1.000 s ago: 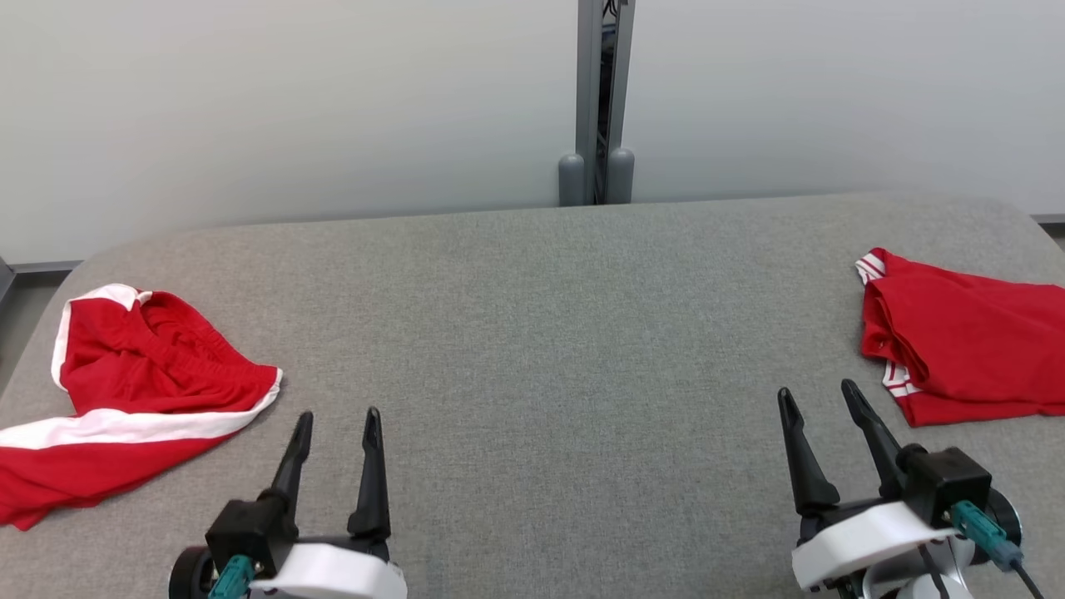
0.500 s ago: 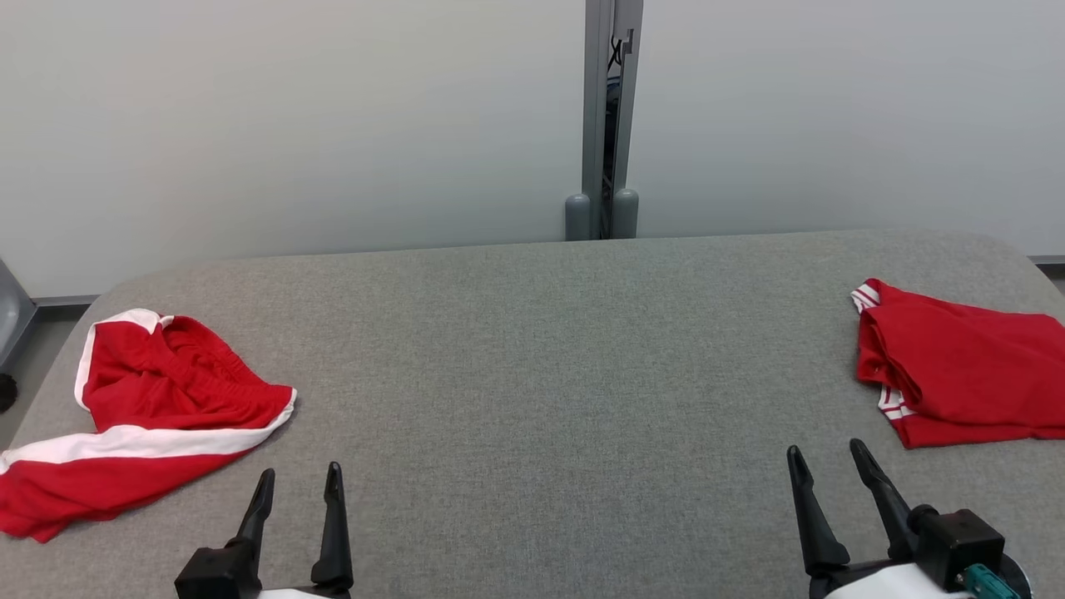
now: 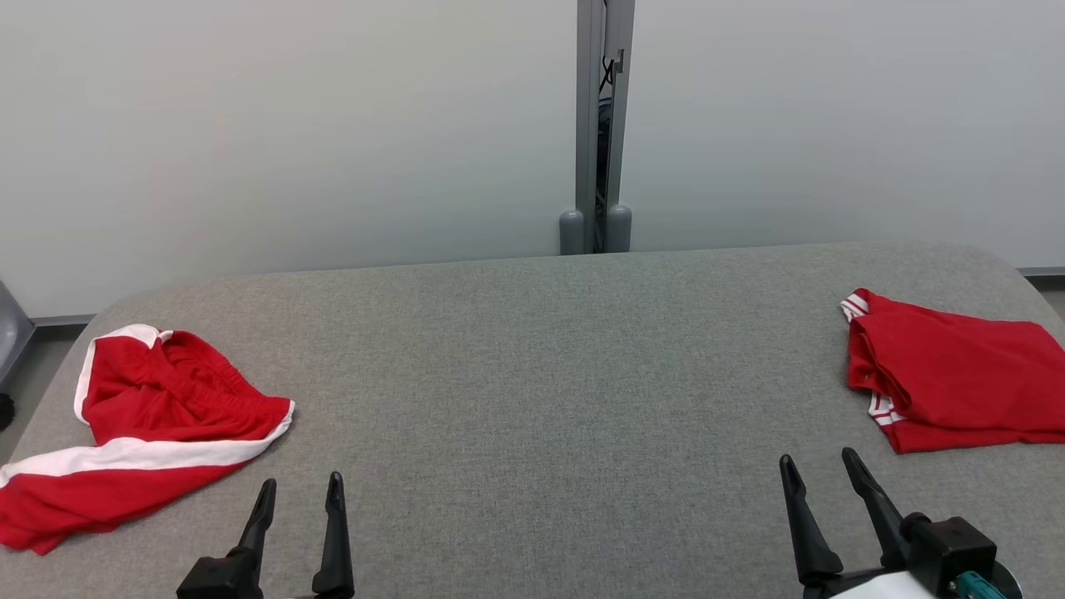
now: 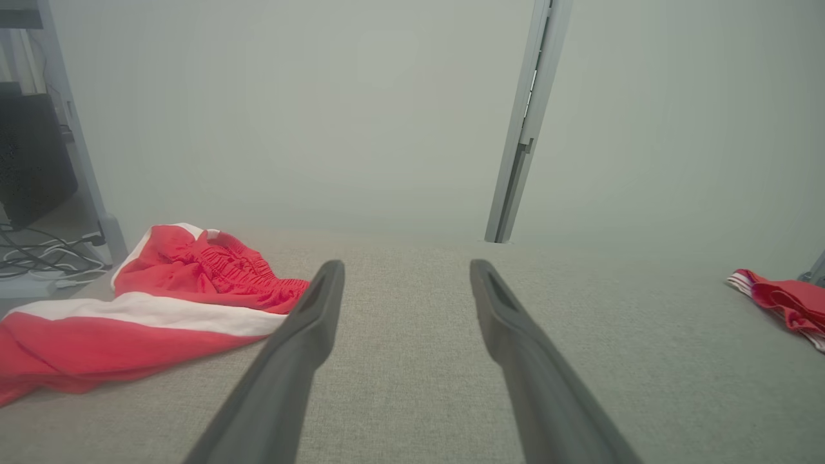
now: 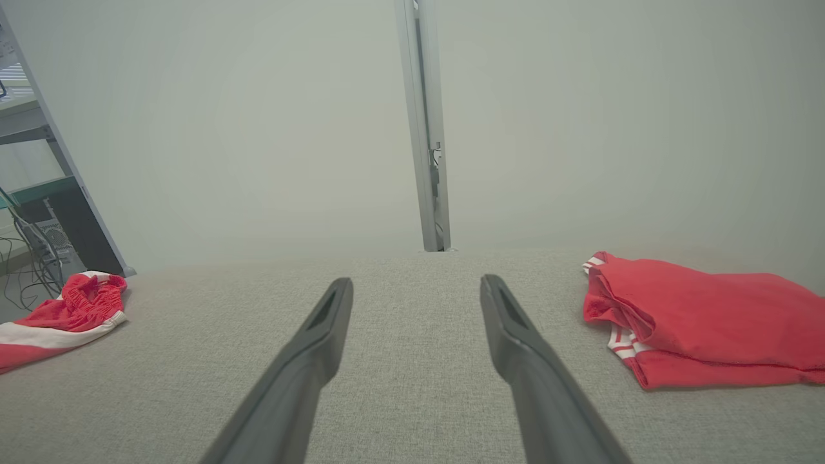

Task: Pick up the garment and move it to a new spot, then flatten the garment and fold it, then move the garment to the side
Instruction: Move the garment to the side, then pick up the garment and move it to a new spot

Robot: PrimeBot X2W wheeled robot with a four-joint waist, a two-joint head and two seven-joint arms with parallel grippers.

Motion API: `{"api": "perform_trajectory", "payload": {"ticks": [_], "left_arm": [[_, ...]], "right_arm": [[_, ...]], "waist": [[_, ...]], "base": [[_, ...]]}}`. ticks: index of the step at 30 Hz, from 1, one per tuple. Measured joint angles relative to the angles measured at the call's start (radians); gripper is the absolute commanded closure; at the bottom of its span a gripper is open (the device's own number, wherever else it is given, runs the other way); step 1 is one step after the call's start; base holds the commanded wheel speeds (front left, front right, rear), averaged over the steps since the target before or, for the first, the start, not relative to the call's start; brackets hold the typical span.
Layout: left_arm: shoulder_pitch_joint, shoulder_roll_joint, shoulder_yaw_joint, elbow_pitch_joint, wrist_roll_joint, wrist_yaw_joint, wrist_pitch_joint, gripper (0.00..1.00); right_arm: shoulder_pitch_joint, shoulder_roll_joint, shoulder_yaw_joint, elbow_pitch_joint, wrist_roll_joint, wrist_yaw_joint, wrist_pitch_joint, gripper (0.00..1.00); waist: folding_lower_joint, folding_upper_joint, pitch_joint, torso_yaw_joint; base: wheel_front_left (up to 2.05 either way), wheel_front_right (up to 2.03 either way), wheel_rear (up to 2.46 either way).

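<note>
Before you, the left gripper (image 3: 301,480) sits low over the near edge of the grey padded table (image 3: 532,349), its two dark fingers (image 4: 303,348) spread wide apart with bare cloth between them and nothing held. The crumpled red garment (image 3: 158,416), crossed by a broad white band, lies on the table's left end, ahead of that gripper and off to its left. In the left wrist view its nearest white-edged corner appears just beside the tip of the left-hand finger, though whether they touch you cannot tell from there; the head view shows a clear gap between the fingertips and the fabric. The garment's gathered waistband is bunched up at its far side, and its lower leg trails toward the table's near left corner. Your right gripper (image 3: 815,456) hovers at the near right, jaws equally wide and empty, fingers pointing up the table. Ahead of it and to its right rests the folded red garment (image 3: 948,374), a flat stack with white-striped trim showing at its left edge, near the right fingertips but apart from them. The two garments lie well apart, at opposite ends of the table. Behind the table stands a pale wall (image 3: 291,125), split by a grey upright post (image 3: 597,125).
</note>
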Motion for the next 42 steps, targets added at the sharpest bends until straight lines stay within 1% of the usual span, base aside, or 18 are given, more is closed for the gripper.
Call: {"api": "perform_trajectory", "payload": {"ticks": [16, 24, 28, 33, 42], "left_arm": [[0.011, 0.000, -0.005, 0.003, 0.001, -0.001, 0.000, 0.00], [0.006, 0.000, -0.008, 0.004, 0.003, -0.001, 0.000, 0.00], [0.003, 0.000, -0.008, 0.000, 0.009, -0.001, 0.000, 0.00], [-0.006, 0.000, -0.007, -0.018, 0.010, 0.000, 0.000, 0.00], [-0.009, 0.000, -0.009, -0.046, 0.010, 0.002, 0.000, 0.00]], "right_arm": [[0.004, 0.002, 0.017, -0.001, 0.005, 0.000, 0.000, 0.00], [-0.002, -0.002, 0.026, 0.004, 0.005, 0.000, 0.000, 0.00], [-0.012, -0.002, 0.043, 0.009, 0.007, 0.000, 0.000, 0.00], [-0.024, -0.002, 0.060, 0.019, 0.017, 0.000, 0.000, 0.00], [-0.044, 0.000, 0.085, 0.019, 0.025, 0.000, 0.000, 0.00]], "waist": [[0.0000, 0.0000, 0.007, -0.015], [0.0000, 0.0000, 0.008, 0.000], [0.0000, 0.0000, 0.012, 0.026], [0.0000, 0.0000, 0.023, 0.075], [0.0000, 0.0000, 0.045, 0.196]], "base": [[0.00, 0.00, 0.00], [0.00, 0.00, 0.00], [0.00, 0.00, 0.00], [0.00, 0.00, 0.00], [0.00, 0.00, 0.00]]}}
